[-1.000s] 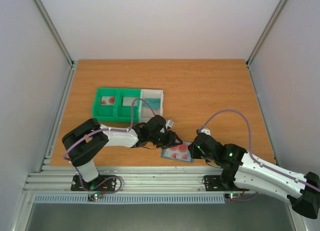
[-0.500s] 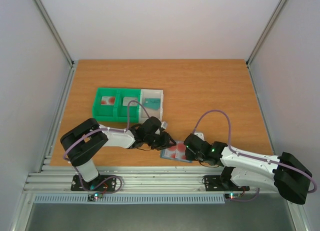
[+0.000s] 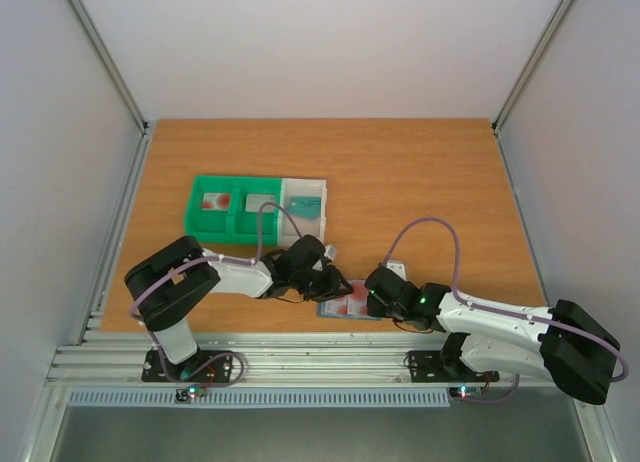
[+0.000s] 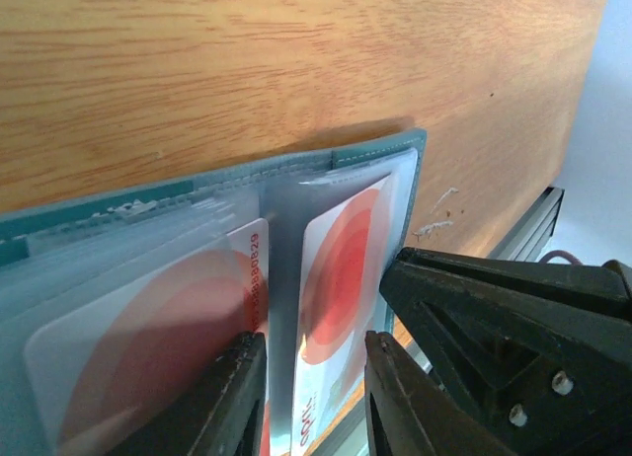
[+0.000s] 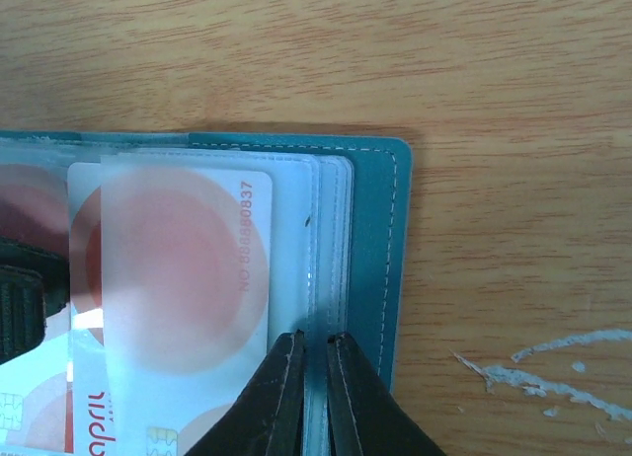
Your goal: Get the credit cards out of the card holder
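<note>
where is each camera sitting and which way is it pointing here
Top external: fixed above and behind the bases, looking down on the table; left arm and right arm show, meeting at the card holder.
Left wrist: low, looking across the open card holder; left gripper at the bottom, right gripper at the right.
Right wrist: looking straight down on the card holder's corner; right gripper pinching the clear sleeves.
Shared: both wrist views show the red-marked credit cards.

My view: matt stitched teal card holder (image 5: 375,249), glossy clear plastic sleeves (image 5: 331,229), smooth plastic credit cards (image 5: 178,259), scuffed wood-grain table (image 5: 494,101)
</note>
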Robot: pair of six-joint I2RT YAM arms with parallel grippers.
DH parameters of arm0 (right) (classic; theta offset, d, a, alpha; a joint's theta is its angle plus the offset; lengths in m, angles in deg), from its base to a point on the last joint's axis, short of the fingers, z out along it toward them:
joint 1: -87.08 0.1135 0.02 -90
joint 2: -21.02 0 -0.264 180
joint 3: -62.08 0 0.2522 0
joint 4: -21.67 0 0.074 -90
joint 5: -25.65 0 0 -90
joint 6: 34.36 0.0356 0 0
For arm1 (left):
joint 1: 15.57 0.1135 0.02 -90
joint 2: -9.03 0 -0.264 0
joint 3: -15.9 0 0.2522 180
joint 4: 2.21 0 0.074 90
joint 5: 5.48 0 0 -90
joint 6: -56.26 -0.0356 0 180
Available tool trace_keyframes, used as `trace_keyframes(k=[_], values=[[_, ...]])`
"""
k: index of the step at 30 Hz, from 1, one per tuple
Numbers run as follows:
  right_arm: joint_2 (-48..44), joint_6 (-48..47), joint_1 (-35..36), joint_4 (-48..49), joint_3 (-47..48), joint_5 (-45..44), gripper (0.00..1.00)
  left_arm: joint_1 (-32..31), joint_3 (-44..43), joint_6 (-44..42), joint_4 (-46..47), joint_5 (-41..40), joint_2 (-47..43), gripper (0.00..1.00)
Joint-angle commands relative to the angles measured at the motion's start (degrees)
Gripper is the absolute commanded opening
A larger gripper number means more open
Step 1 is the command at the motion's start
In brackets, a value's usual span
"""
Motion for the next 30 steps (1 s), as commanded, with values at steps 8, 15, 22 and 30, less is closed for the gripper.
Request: trace_keyframes(k=[8,15,22,30], values=[[0.90,0.97,-0.32,-2.27,-1.70,-0.46,0.11,-0.32,-1.78,0.02,2.58,-0.25,3.08,0.10],[0.98,1.31,-0.30,-1.67,-2.12,0.25,0.11,-0.23,-0.18,2.86,9.73,1.60,4.49,0.01],[-1.41,0.24,-0.30,-4.75,-0.46,-1.54,0.13,0.74,1.36,2.28,8.15,1.43,1.16,0.00],[-7.25,-4.91,-0.36,-13.75,7.63,-2.85,0.20,2.78,1.34,-4.20,-8.13,-1.98,-9.00,0.00]])
